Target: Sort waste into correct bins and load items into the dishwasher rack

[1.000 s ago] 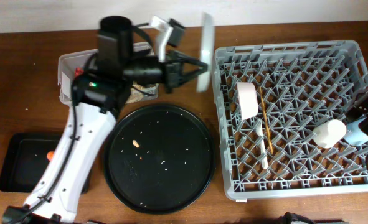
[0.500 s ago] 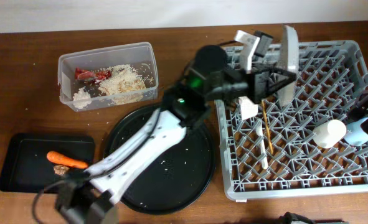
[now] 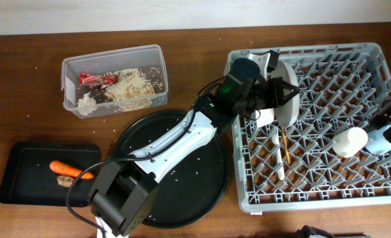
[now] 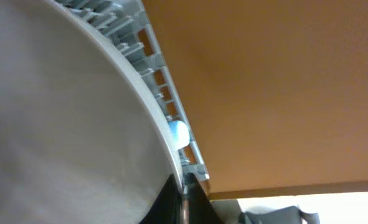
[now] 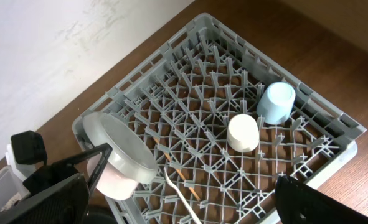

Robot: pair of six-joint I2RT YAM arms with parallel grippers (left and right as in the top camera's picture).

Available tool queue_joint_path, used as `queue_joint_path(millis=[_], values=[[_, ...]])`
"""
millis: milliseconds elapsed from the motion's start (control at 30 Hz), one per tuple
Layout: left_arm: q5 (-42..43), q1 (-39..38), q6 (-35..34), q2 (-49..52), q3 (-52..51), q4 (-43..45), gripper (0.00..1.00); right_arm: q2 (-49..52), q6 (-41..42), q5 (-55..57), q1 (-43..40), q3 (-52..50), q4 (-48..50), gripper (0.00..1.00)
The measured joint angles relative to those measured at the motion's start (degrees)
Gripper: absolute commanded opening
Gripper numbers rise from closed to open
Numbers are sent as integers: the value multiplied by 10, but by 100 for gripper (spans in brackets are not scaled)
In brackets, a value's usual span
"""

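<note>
My left gripper (image 3: 276,92) is shut on the rim of the round grey-white plate (image 3: 290,106) and holds it on edge, tilted, over the left part of the grey dishwasher rack (image 3: 327,178). In the left wrist view the plate (image 4: 65,124) fills the left part of the frame and the jaws (image 4: 182,202) pinch its edge. The small white bowl (image 3: 264,117) sits just below it. The fork (image 3: 278,158) and chopstick (image 3: 284,142) lie in the rack, with the white cup (image 3: 349,141) and light blue cup (image 5: 276,102). My right gripper (image 5: 184,214) is open and empty at the rack's right edge.
A clear tub (image 3: 73,66) at the back left holds a red wrapper (image 3: 91,78) and beige scraps (image 3: 132,86). A shallow black tray (image 3: 23,158) at the front left holds a carrot (image 3: 69,170) and a brown scrap (image 3: 65,180). A large round black tray (image 3: 169,172) with crumbs lies between.
My left gripper has carried the plate from beside the tub rightward over the rack, then lowered it next to the bowl. The right arm has not moved.
</note>
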Motion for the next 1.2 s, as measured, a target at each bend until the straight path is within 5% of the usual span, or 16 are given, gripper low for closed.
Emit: queue_joint_path(millis=[67,500,700,867,1033,1200], values=[[-9,2,1,0,0,-5,56,0,0,0,0,0,0,98],[26,67,19,-4,0,24,70,0,0,0,0,0,-1,98],[10,138,159,-156,6,-215,70,0,-68,-80,0,0,11,98],[-175,254,318,-341,12,-565,74,-1,-149,-235,62,0,18,98],[-353,324,402,-537,21,-734,99,-28,-167,-270,162,-1,17,98],[-443,332,419,-612,23,-809,99,-47,-168,-274,177,0,-9,98]])
